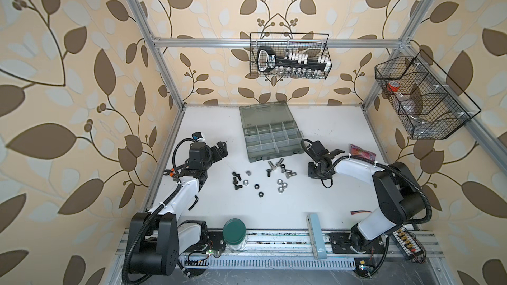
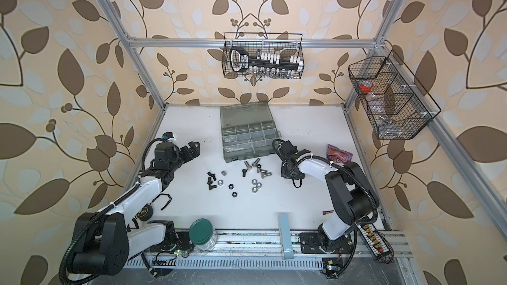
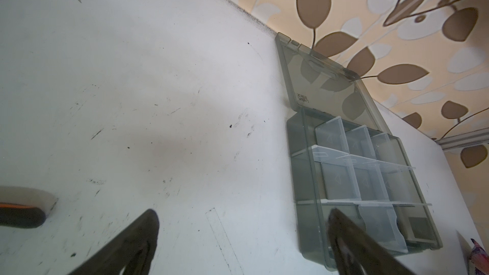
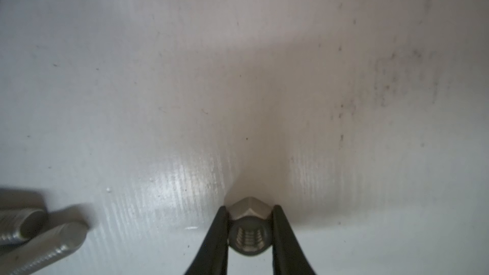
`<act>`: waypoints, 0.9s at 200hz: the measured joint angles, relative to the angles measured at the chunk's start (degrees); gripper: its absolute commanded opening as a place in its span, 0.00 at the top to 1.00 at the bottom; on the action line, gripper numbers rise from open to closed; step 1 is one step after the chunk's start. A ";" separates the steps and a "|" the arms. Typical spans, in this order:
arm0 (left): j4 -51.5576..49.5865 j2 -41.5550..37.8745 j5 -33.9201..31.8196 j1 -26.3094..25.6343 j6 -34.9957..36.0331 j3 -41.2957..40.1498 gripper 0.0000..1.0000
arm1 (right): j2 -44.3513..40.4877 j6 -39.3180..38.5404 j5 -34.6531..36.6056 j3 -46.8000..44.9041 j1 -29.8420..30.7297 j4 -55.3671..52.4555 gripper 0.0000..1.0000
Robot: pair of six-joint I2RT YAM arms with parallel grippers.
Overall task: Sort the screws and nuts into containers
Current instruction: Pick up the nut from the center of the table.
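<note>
Clamping a silver hex nut (image 4: 248, 230) in the right pincer (image 4: 250, 207), low over the table (image 4: 238, 75), maybe touching. Silver bolts (image 4: 45, 244) just beside. Spreading the left pincer (image 3: 242, 220) wide, organizer case (image 3: 357, 181) ahead.

**Table** (image 1: 274, 209): white board, smooth, low sheen; scuffed and dark-speckled in the wrist views.
**Organizer case** (image 1: 270, 138), 12 o'clock on the table: translucent grey plastic, smooth; dividers (image 3: 341, 159) of clear, frosted plastic.
**Silver screws** (image 1: 285, 171), centre: bright metal, ridged threads.
**Silver nuts** (image 1: 280, 184): the same bright metal.
**Black screws** (image 1: 236, 180), 9 o'clock of the silver screws, and black nuts (image 1: 256, 186): dark, matt.
**Pinched nut** (image 4: 248, 231): satin grey metal, threaded bore. It sits between the right gripper (image 4: 250, 207) fingers (image 4: 218, 236), which are black, smooth and dull.
**Jar** (image 1: 237, 245), 6 o'clock: clear, glossy; lid (image 1: 234, 228) green, satin.
**Wire baskets** (image 1: 288, 58): black coated wire mesh.
**Frame** (image 1: 208, 41): pale bare metal.
**Packet** (image 1: 362, 152), 3 o'clock: glossy pink film.
</note>
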 measured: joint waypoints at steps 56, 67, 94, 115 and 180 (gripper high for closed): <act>-0.24 0.02 0.00 0.00 0.26 0.02 0.01 | 0.00 -2.38 -1.90 2.08 0.00 -2.78 0.88; -0.24 0.02 0.00 0.00 0.31 0.13 0.01 | 0.00 -2.82 -2.03 3.45 0.07 -3.48 0.89; -0.24 0.02 0.00 0.00 0.37 0.31 0.01 | 0.00 -4.00 -2.01 8.00 0.24 -4.92 0.90; -0.24 0.02 0.00 0.00 0.37 0.33 0.01 | 0.00 -5.09 -1.95 11.96 0.39 -5.77 0.90; -0.26 0.00 0.00 0.00 0.35 0.33 0.01 | 5.84 -8.50 -0.74 25.68 0.46 -6.40 0.91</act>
